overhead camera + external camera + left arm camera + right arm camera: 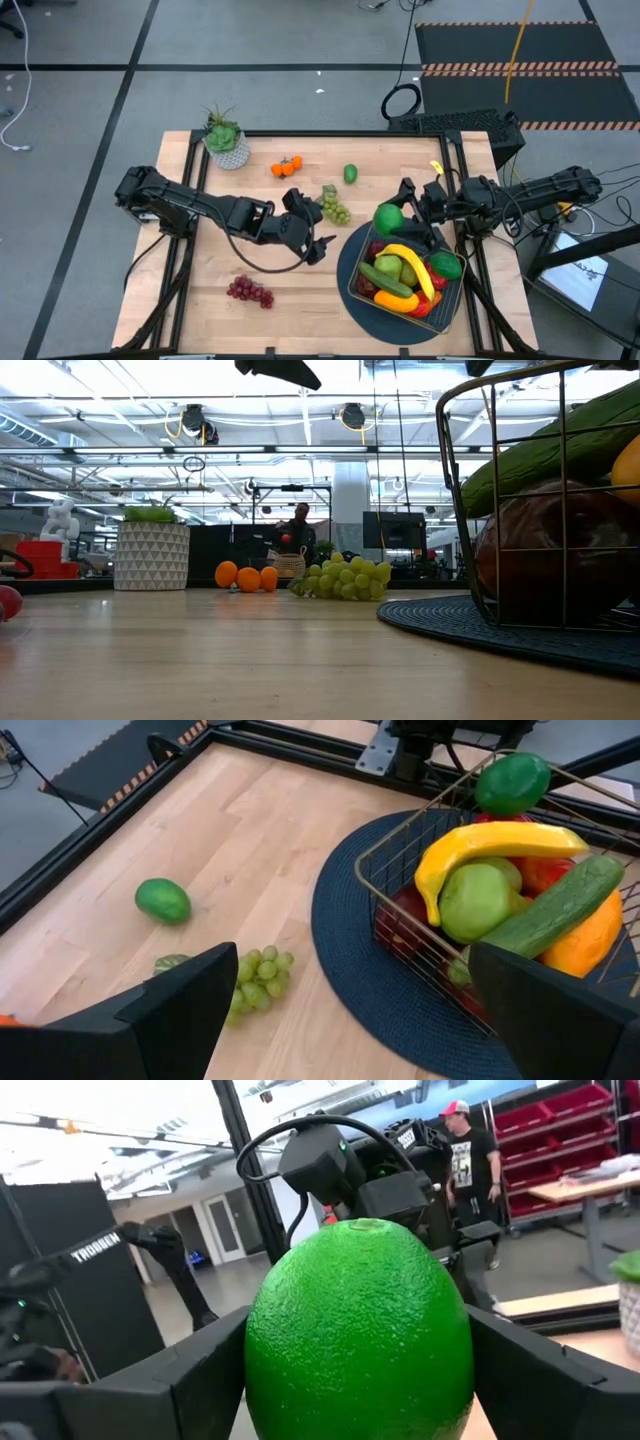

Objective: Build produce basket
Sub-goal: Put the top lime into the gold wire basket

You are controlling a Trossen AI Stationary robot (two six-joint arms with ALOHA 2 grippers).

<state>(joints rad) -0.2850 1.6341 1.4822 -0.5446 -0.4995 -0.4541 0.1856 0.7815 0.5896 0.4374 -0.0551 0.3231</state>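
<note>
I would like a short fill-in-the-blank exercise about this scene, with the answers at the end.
1. The right gripper is shut on a ____.
2. The basket stands on a round dark blue ____.
3. The banana in the basket is ____ in colour.
4. The left gripper is ____, near the green grapes.

Answers: lime; mat; yellow; open

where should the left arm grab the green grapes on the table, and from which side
Judging by the pictures, take the loose cluster of green toy grapes across its narrow middle, coming straight down from above. It lies flat on the bare wooden table, clear of the round dark blue mat, so nothing blocks either side. The open left gripper is already close beside it. The right gripper holds a smooth green lime.
</note>
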